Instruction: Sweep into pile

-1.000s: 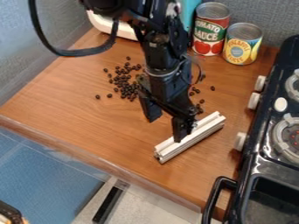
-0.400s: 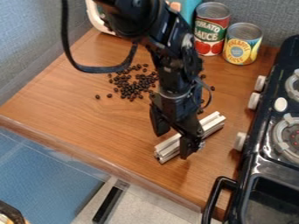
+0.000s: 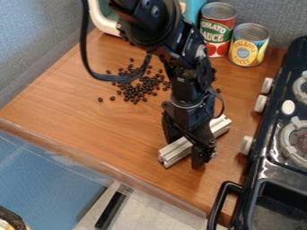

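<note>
The black gripper [image 3: 185, 152] hangs over the right-front part of the wooden counter, open, one finger at the far side of the white grooved bar [image 3: 174, 152] and the other at its near side. The bar lies slantwise on the wood, its middle hidden behind the gripper. Farther back, dark beans [image 3: 141, 86] form a loose cluster left of the arm. Two stray beans [image 3: 112, 98] lie at the cluster's left, and another bean [image 3: 218, 90] shows right of the arm. The arm may cover more of them.
A red tomato can [image 3: 216, 30] and a yellow can [image 3: 249, 45] stand at the back wall. The black stove [image 3: 269, 134] borders the right side, its handle jutting near the counter's front edge [image 3: 108, 167]. A white-rimmed object [image 3: 103, 20] is at the back left.
The arm has lowered, bringing the gripper from above the bar to around it. More of the bean cluster is uncovered. The bar has stayed put.
</note>
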Action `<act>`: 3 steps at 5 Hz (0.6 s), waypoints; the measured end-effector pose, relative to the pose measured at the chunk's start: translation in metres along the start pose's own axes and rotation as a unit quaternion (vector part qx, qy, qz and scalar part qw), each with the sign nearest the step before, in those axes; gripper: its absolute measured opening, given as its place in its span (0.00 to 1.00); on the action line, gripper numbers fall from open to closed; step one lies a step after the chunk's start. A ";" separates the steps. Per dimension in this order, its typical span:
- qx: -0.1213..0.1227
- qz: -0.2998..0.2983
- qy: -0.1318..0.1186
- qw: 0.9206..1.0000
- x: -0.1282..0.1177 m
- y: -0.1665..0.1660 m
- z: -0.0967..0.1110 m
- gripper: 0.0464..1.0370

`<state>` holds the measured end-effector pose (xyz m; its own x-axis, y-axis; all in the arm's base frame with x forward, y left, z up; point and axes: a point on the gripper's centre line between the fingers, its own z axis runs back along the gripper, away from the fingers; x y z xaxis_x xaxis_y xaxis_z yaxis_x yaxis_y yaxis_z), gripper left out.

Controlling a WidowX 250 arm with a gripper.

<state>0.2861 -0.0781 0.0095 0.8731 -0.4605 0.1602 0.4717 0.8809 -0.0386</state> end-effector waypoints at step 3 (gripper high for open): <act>-0.005 0.022 -0.021 1.000 0.019 0.012 -0.006 0.34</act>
<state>0.3094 -0.0772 0.0067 0.8869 -0.4168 0.1992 0.4348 0.8988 -0.0553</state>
